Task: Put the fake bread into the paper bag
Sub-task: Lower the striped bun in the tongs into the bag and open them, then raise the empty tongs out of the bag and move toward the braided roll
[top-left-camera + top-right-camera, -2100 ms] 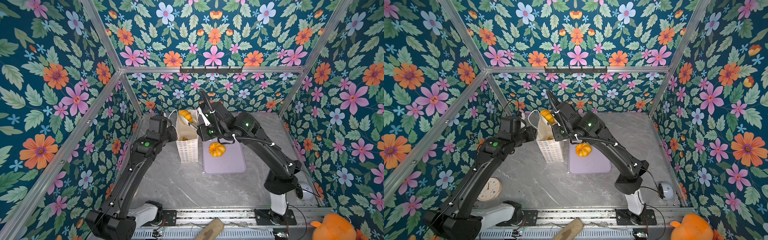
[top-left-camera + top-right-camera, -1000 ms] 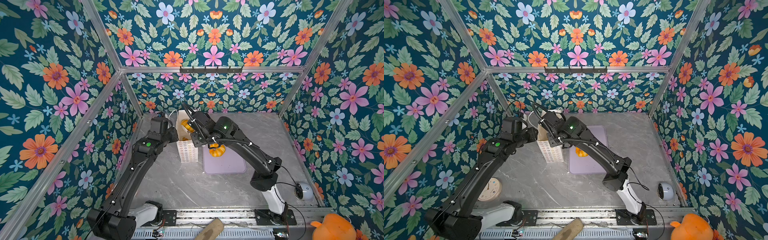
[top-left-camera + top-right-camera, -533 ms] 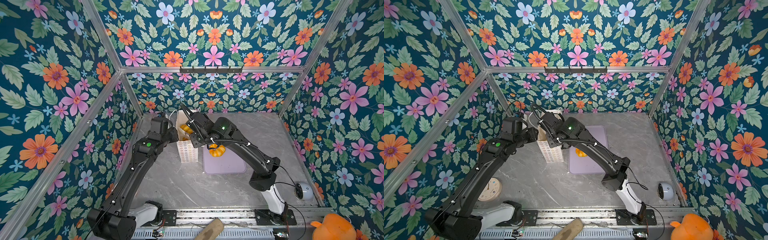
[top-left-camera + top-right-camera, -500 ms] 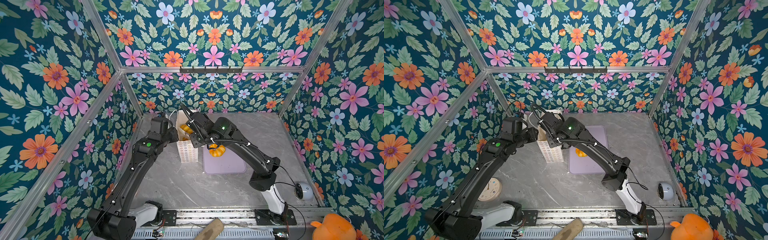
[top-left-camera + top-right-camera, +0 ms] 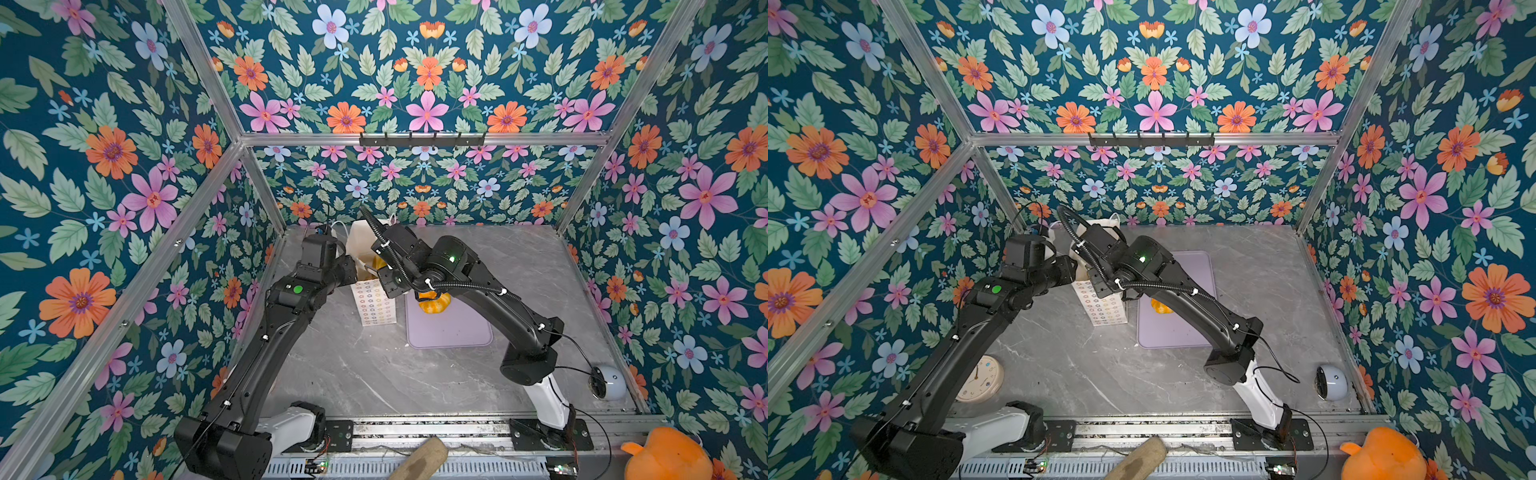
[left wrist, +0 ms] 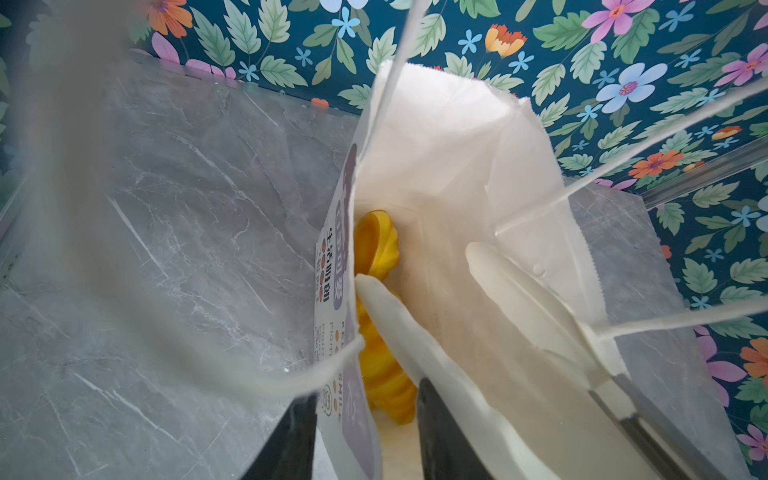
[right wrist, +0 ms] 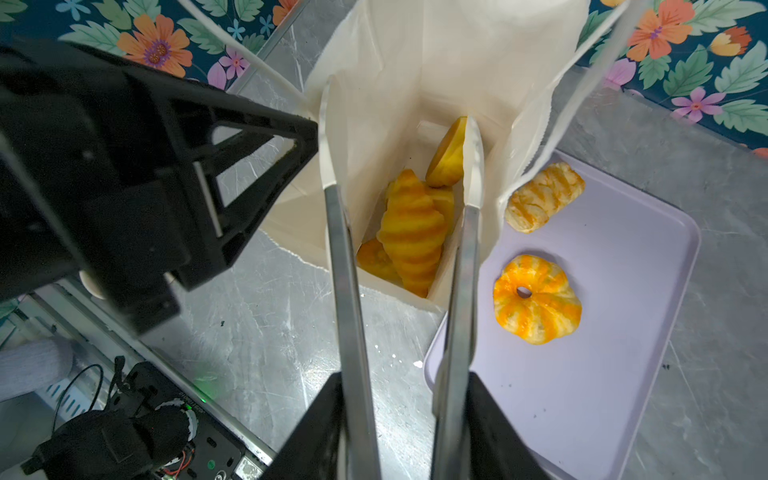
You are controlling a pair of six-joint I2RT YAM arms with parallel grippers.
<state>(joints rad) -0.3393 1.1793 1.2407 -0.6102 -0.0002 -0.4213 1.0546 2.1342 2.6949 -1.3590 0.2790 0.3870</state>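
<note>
The white paper bag [image 5: 374,305] [image 5: 1100,309] stands open left of the lilac tray [image 7: 602,374]. My right gripper [image 7: 403,386] is shut on metal tongs [image 7: 345,270], held over the bag's mouth [image 7: 374,62]. The tongs' white tips are apart and hold nothing. Below them a croissant [image 7: 411,232] lies in the bag on two other pieces of fake bread [image 7: 446,153] [image 7: 374,259]. A ring-shaped bun [image 7: 536,299] [image 5: 434,301] and a striped piece [image 7: 544,201] rest on the tray. My left gripper [image 6: 363,395] is open, one jaw inside the bag wall [image 6: 345,415] and one outside.
A round clock [image 5: 980,378] lies at the front left of the marble table and a small white round device [image 5: 609,382] at the front right. An orange plush toy [image 5: 665,457] and a tan roll [image 5: 419,461] sit past the front rail. Floral walls close in three sides.
The right arm lowered the tongs with a croissant to the bag's mouth, the tongs spread, and the croissant now lies in the bag. The left arm has kept still at the bag.
</note>
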